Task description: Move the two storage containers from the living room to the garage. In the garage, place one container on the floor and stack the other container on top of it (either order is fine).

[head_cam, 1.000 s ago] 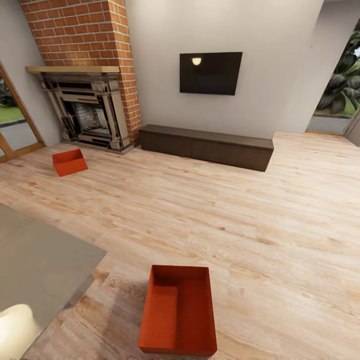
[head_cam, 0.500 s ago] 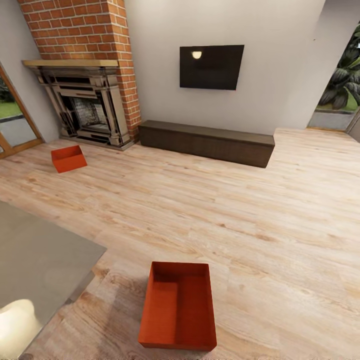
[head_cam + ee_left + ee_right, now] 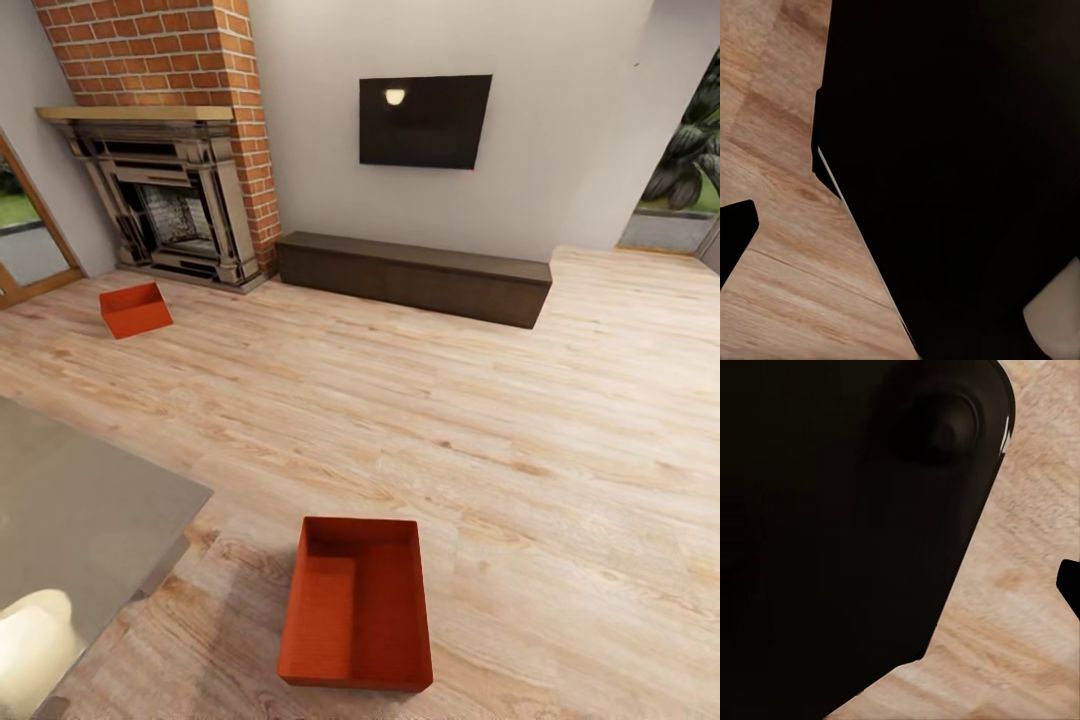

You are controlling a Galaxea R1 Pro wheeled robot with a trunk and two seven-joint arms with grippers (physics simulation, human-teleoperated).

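Two orange-red storage containers rest on the light wood-plank floor (image 3: 520, 420) of the living room. The near container (image 3: 358, 602) lies open-topped and empty, low in the head view, just ahead of me. The far container (image 3: 135, 309) sits at the left, in front of the brick fireplace (image 3: 170, 190). In the left wrist view, a dark fingertip (image 3: 735, 236) shows at the edge beside my black body, over wood planks. Another dark fingertip (image 3: 1071, 583) shows in the right wrist view. Neither view shows how the jaws stand.
A grey flat surface (image 3: 70, 510) with a cream rounded object (image 3: 30, 645) fills the lower left. A long dark low cabinet (image 3: 415, 277) runs under the wall-mounted TV (image 3: 425, 121). There is a glass door (image 3: 25, 240) at the left and an opening with plants (image 3: 685, 170) at the right.
The whole head picture has shifted slightly, so the camera has moved; the near container sits a little higher in frame. Both containers stay where they were on the floor.
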